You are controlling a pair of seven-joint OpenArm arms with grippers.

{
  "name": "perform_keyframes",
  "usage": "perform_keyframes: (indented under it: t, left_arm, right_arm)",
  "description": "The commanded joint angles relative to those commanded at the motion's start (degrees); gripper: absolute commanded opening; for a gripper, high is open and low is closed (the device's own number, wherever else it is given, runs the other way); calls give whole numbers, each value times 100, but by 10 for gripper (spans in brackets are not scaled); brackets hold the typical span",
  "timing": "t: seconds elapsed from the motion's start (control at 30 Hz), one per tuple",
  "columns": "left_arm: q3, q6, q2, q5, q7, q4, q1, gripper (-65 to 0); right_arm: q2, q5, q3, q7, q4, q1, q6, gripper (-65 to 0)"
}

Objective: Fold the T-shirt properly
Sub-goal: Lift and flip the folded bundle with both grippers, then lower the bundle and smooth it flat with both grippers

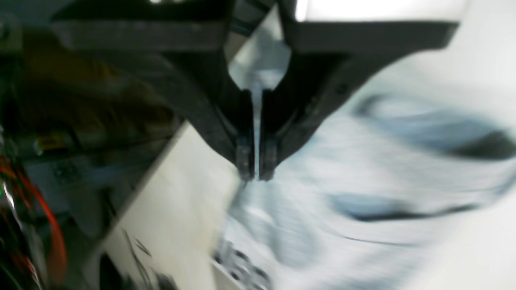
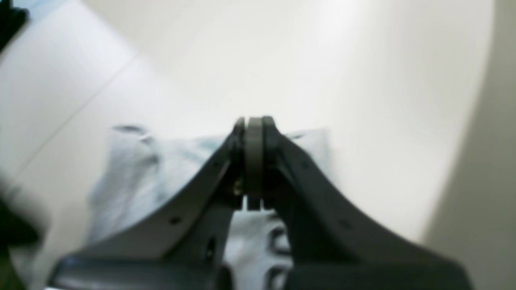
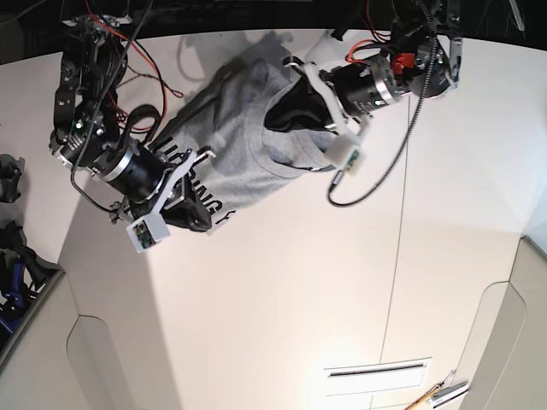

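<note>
The T-shirt [image 3: 235, 149], limp, light and prone to bunching, lies rumpled between the left gripper [image 1: 256, 175] and right gripper [image 2: 254, 161], both pinched nearly together, best grasped at a hem edge beside either.

Two black-framed arms trailing red and black cables, each ending in a dark gripper [image 3: 192, 205] with screw-dotted fingers [image 2: 282, 161] and a white wrist module [image 3: 147, 232].

T-shirt [image 3: 231, 141]: soft heather-grey cloth, matt, creased. Table [image 3: 282, 290]: smooth white surface, faintly glossy. Gripper fingers [image 1: 246, 149]: matt black plastic.
</note>
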Motion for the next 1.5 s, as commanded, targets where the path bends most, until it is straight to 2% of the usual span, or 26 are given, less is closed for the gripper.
perform_keyframes:
  t: [0.1, 0.2, 0.27, 0.37, 0.53, 0.67, 0.8, 0.93, 1.13, 1.3, 1.33, 1.4, 1.5]
  left_arm:
    - [905, 1, 0, 474, -358, -72, -2, -621]
    - [1392, 342, 0, 1123, -678, -229, -2, -621]
    - [1453, 447, 0, 1226, -682, -413, -2, -621]
    - [1449, 443, 0, 1224, -682, -737, -2, -621]
    - [1414, 445, 0, 1224, -702, -1126, -17, -620]
    - [1104, 443, 2, 1224, -815, -1401, -35, -620]
    - [474, 443, 0, 1169, -815, -1569, -37, -620]
    - [-157, 441, 0, 1139, -807, -1576, -136, -620]
    - [-1019, 445, -2, 1137, -791, -1864, -813, -620]
    - [-1108, 438, -4, 1106, -546, -2275, -1169, -620]
    - [-1108, 368, -22, 997, -520, -2232, -1200, -620]
    - [-1108, 231, -85, 837, -417, -1982, -1200, -621]
    - [-1108, 222, -229, 702, -284, -1322, -1001, -621]
  right_arm:
    - [0, 31, -2, 33, -986, 546, 2, -650]
    - [0, 229, -11, 28, -1932, 1091, 68, -650]
    - [0, 289, -63, 28, -2387, 1386, 109, -650]
    - [2, 286, -221, 28, -2804, 1663, 109, -650]
    - [33, 170, -708, -2, -2935, 1698, 109, -650]
    - [286, 114, -1161, -42, -2935, 1681, 109, -650]
    - [546, 160, -1276, -118, -2935, 1646, 105, -650]
    - [822, 632, -1276, -391, -2933, 1414, 105, -650]
    - [1152, 1320, -1102, -684, -2743, 684, 109, -650]
    - [1161, 1554, -737, -658, -1993, -87, 114, -650]
    - [1161, 1547, -688, -662, -1856, -111, 111, -650]
    - [1163, 1547, -575, -658, -1639, -107, 111, -650]
    - [1161, 1550, -396, -660, -1512, -57, 109, -650]
